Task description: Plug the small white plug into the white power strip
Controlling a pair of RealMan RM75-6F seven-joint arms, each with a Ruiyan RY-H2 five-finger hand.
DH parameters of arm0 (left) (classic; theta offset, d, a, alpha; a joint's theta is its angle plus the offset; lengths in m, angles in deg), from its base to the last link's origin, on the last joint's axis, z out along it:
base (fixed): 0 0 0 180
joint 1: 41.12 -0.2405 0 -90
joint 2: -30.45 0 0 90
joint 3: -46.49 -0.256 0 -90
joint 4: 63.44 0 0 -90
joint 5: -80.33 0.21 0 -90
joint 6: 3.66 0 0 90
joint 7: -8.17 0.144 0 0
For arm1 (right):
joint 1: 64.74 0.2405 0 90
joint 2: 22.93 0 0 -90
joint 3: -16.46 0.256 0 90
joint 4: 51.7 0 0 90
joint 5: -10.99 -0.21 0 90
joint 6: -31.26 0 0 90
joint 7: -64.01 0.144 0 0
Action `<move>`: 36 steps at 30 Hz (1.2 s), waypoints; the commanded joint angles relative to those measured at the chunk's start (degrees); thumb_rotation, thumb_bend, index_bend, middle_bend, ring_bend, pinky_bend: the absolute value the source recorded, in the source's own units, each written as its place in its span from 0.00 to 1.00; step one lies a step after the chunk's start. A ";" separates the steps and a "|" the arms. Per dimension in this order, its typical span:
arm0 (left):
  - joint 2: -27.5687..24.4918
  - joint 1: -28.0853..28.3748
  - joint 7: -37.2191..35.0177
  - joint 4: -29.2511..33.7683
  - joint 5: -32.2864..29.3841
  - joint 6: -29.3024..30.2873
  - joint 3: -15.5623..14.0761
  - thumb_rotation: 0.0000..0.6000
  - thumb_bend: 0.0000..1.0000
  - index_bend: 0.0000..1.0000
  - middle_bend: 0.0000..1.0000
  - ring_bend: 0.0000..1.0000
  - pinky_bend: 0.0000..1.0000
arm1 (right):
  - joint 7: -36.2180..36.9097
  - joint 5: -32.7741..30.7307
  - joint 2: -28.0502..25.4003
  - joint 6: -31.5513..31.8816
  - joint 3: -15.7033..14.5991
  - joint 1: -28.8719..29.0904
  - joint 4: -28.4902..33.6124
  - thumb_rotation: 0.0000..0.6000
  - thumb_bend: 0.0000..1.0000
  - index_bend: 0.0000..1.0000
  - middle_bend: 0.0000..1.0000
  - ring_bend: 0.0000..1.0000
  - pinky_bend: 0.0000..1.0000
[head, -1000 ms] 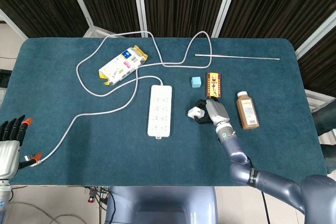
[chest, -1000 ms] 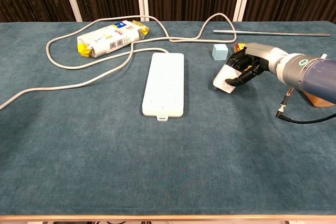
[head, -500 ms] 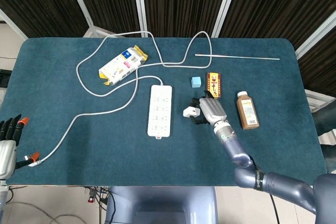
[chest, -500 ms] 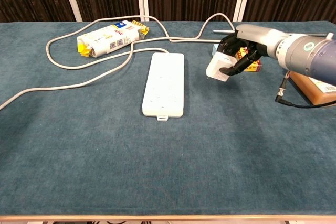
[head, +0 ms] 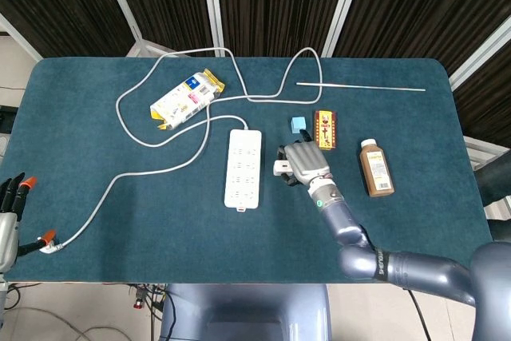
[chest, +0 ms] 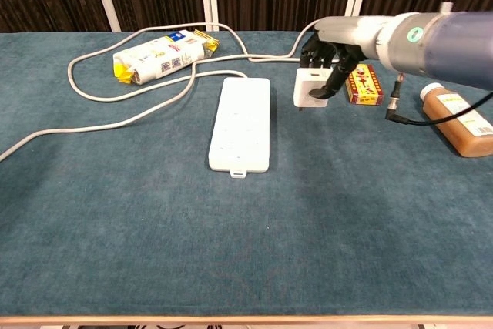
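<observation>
Head view shows my right hand [head: 306,163] gripping the small white plug [head: 281,168], which sticks out at its 9 o'clock side, toward the white power strip [head: 243,169]. Plug and strip are near each other but apart, with a band of bare teal desk [head: 160,221] between them. In the chest view the same hand [chest: 330,53] holds the plug [chest: 310,88] lifted off the desk, my fingers [chest: 333,82] curled around its upper part, the strip [chest: 241,122] lying flat at its 8 o'clock. A grey cable [head: 160,167] loops from the strip's far end across the desk and runs down to 7 o'clock, where my left hand [head: 8,217] sits at the desk's edge; that hand is open. At 12 o'clock of my right hand sit a small blue cube [head: 298,124] and a red box [head: 325,129], with a brown bottle [head: 374,167] at 3 o'clock. A snack packet [head: 186,98] lies at 11 o'clock of the strip, and a thin metal rod [head: 361,86] lies near the far edge.
</observation>
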 commanded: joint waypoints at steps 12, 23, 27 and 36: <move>0.21 0.35 0.28 -0.29 -0.95 -0.74 0.32 1.00 0.13 0.12 0.00 0.00 0.00 | -7.63 -15.42 7.13 3.78 4.70 11.42 -5.47 1.00 0.55 0.63 0.54 0.35 0.00; 0.80 0.95 1.34 -0.64 -2.27 -1.80 0.71 1.00 0.13 0.12 0.00 0.00 0.00 | -8.88 -19.79 9.97 1.49 5.10 14.53 -11.01 1.00 0.55 0.63 0.54 0.35 0.00; 0.93 1.09 1.48 -0.80 -2.71 -1.95 0.93 1.00 0.13 0.12 0.00 0.00 0.00 | -8.60 -19.93 10.91 0.05 4.48 14.93 -12.79 1.00 0.55 0.63 0.54 0.35 0.00; 0.82 1.23 1.12 -0.86 -3.16 -2.14 1.13 1.00 0.13 0.12 0.00 0.00 0.00 | -7.39 -18.68 13.22 -0.71 3.77 15.53 -16.16 1.00 0.55 0.63 0.54 0.35 0.00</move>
